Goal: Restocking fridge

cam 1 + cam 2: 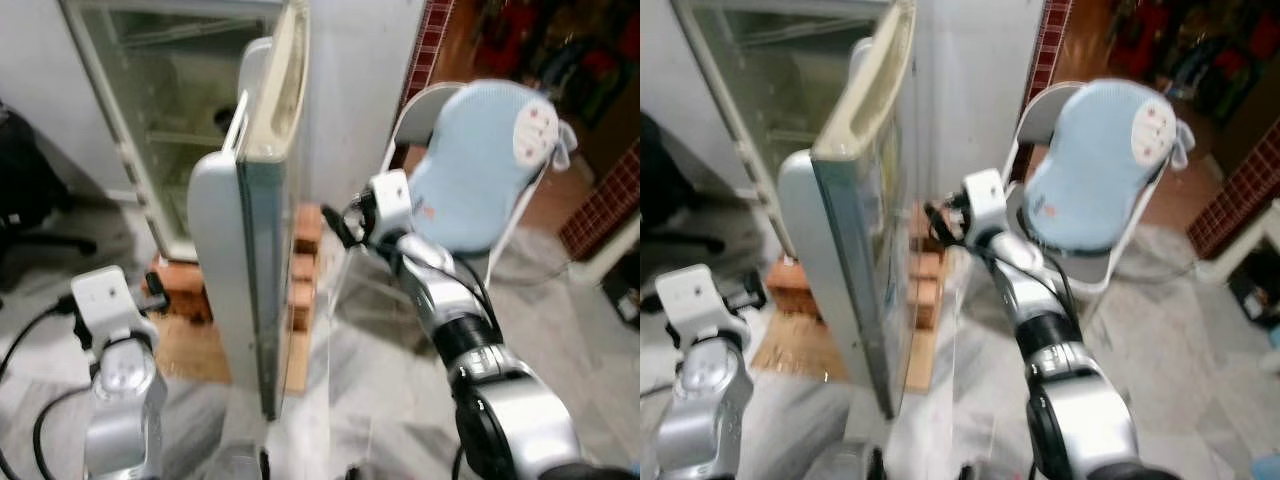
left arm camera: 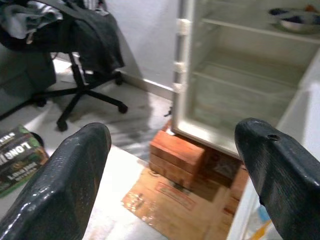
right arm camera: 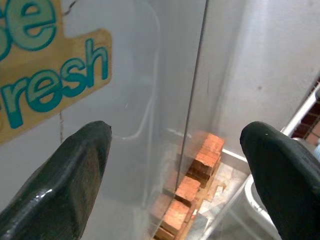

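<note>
The white fridge stands at the upper left with its door swung wide open, edge-on to me. Its wire shelves look bare except for a blue-and-white bowl on an upper shelf. My right gripper is open, close to the door's outer face, where a yellow "fresh" sticker shows. Nothing is between its fingers. My left gripper is low on the left, open and holding nothing, facing the fridge's lower compartment.
The fridge rests on red bricks with flattened cardboard in front. A white chair with a light-blue cushion stands to the right of the door. A black office chair, a printed box and black cables are on the left.
</note>
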Controlling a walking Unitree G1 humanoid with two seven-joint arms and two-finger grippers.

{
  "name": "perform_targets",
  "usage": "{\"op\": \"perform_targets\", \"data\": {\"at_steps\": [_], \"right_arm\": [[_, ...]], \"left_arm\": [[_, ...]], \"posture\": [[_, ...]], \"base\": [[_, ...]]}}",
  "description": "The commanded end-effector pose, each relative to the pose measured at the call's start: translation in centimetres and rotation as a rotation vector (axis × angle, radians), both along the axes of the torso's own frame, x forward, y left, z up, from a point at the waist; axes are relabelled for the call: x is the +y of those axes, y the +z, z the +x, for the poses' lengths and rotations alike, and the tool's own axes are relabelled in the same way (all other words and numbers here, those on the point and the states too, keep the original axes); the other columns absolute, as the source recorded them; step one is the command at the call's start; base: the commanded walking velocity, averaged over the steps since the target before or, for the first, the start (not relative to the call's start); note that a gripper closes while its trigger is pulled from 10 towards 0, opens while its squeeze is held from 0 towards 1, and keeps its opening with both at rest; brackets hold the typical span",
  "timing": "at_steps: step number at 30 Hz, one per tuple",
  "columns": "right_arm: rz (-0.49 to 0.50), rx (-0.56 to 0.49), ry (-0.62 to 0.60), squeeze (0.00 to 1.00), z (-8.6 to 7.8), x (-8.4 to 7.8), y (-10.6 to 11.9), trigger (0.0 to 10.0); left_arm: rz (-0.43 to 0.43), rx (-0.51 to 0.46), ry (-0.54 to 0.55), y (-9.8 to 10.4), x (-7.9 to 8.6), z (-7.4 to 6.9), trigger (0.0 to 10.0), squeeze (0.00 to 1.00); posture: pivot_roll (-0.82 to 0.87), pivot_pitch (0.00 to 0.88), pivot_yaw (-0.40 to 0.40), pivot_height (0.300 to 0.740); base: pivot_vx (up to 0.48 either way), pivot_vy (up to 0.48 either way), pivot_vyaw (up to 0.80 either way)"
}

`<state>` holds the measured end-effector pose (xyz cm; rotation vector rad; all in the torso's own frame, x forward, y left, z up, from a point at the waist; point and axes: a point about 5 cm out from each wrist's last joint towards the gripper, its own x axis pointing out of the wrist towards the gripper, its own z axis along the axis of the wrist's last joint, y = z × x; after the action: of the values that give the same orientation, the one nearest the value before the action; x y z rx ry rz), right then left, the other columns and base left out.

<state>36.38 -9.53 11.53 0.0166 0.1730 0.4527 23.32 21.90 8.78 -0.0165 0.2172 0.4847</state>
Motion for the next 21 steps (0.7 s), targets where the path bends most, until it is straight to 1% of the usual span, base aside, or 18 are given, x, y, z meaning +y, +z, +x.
{"op": "perform_targets", "data": {"at_steps": [1, 3, 5, 12, 13, 16, 17, 19, 20, 21], "right_arm": [[0.023, 0.001, 0.016, 0.0, 0.0, 1.0, 0.4, 10.0], [0.017, 0.005, 0.018, 0.0, -0.2, 1.0, 0.2, 10.0], [0.008, 0.009, 0.011, 0.0, -0.3, 0.9, 0.1, 10.0], [-0.014, 0.017, -0.049, 0.0, -0.2, -0.1, -0.3, 10.0], [-0.018, 0.007, -0.101, 0.0, -0.1, -0.8, -0.2, 10.0], [-0.015, -0.027, -0.187, 0.0, 0.0, -1.9, 0.0, 10.0], [-0.015, -0.027, -0.187, 0.0, 0.0, -1.9, 0.0, 10.0], [0.006, -0.044, -0.216, 0.0, -0.2, -2.4, 0.2, 10.0], [0.023, -0.074, -0.254, 0.0, -0.3, -2.9, 0.4, 10.0], [0.031, -0.085, -0.263, 0.0, -0.4, -3.1, 0.5, 10.0]], "left_arm": [[0.031, -0.008, 0.03, 0.4, 0.8, -0.2, 10.0, 0.0], [0.035, -0.011, 0.039, 0.5, 0.9, -0.3, 10.0, 0.0], [0.074, -0.036, 0.036, 0.9, 1.1, -0.4, 10.0, 0.0], [0.107, -0.052, 0.049, 1.3, 1.1, -0.6, 10.0, 0.0], [0.117, -0.059, 0.023, 1.4, 0.8, -0.4, 10.0, 0.0], [0.112, -0.056, -0.035, 1.2, 0.1, -0.1, 10.0, 0.0], [0.112, -0.056, -0.035, 1.2, 0.1, -0.1, 10.0, 0.0], [0.1, -0.056, -0.068, 1.0, -0.4, 0.0, 10.0, 0.0], [0.086, -0.058, -0.093, 0.8, -0.8, 0.1, 10.0, 0.0], [0.087, -0.054, -0.103, 0.7, -1.0, 0.2, 10.0, 0.0]], "posture": [[0.13, 0.0, -0.048, 0.74], [0.12, 0.0, -0.048, 0.74], [0.12, 0.0, -0.048, 0.74], [0.12, 0.004, -0.048, 0.74], [0.12, 0.004, -0.048, 0.74], [0.12, 0.001, -0.049, 0.74], [0.12, 0.001, -0.049, 0.74], [0.11, 0.001, -0.05, 0.74], [0.11, 0.001, -0.05, 0.74], [0.11, 0.002, -0.049, 0.74]], "base": [[0.0, 0.48, 0.0], [0.0, 0.48, 0.0], [0.0, 0.0, 0.0], [0.0, 0.0, 0.0], [0.0, 0.0, 0.0], [0.0, 0.0, 0.0], [0.0, 0.0, 0.0], [0.0, 0.0, 0.0], [0.0, 0.0, 0.0], [0.0, 0.0, 0.0]]}}
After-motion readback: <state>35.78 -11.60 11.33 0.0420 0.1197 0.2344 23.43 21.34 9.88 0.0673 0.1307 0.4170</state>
